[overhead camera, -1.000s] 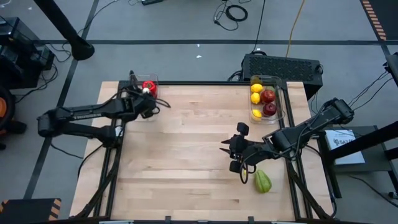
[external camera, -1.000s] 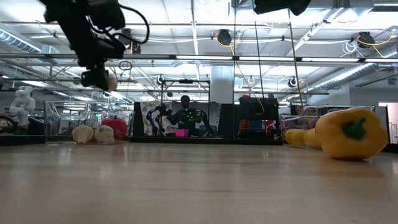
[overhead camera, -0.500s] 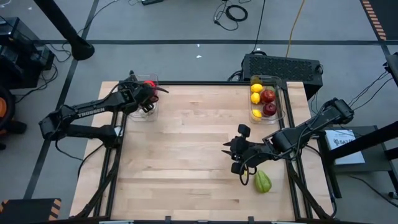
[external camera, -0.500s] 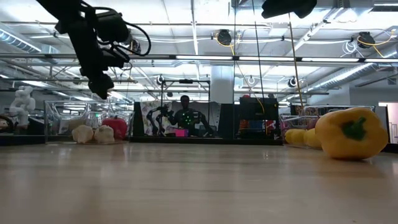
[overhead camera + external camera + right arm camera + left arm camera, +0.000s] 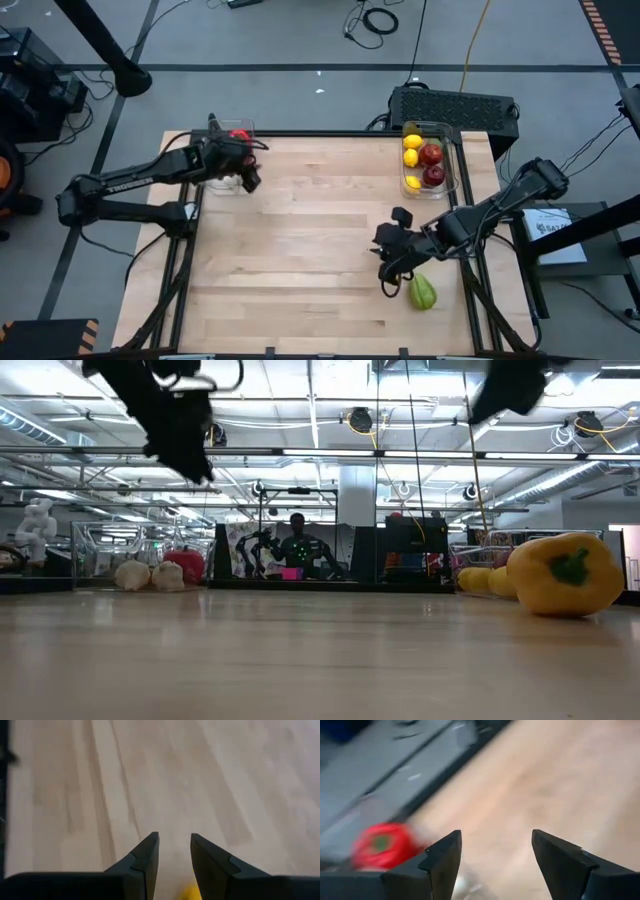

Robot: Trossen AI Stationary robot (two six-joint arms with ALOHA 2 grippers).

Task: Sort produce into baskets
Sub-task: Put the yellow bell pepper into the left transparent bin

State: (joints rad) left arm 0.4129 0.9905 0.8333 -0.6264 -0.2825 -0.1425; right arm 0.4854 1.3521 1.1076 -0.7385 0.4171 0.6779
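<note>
The left basket (image 5: 222, 186), a clear bin at the table's far left corner, holds a red pepper (image 5: 238, 133) and white garlic (image 5: 133, 575). My left gripper (image 5: 248, 180) hangs open and empty at that basket's near right corner, with the red pepper (image 5: 382, 845) beside it. The right basket (image 5: 452, 160) at the far right holds lemons (image 5: 411, 142) and red apples (image 5: 431, 153). A yellow pepper (image 5: 423, 292) lies on the table near the right front. My right gripper (image 5: 385, 262) hovers just left of it, its fingers (image 5: 145, 855) a narrow gap apart, empty.
A black box (image 5: 455, 104) with cables sits behind the right basket, off the table's far edge. Bare wood (image 5: 300, 250) spans the table's middle and near left. In the low view the yellow pepper (image 5: 565, 573) stands large at the right.
My left gripper had a small white piece between its fingers above the left basket. It has opened wider and no longer holds the piece. It has also risen, rolled and swung toward the table's middle. My right gripper has turned and edged toward the yellow pepper.
</note>
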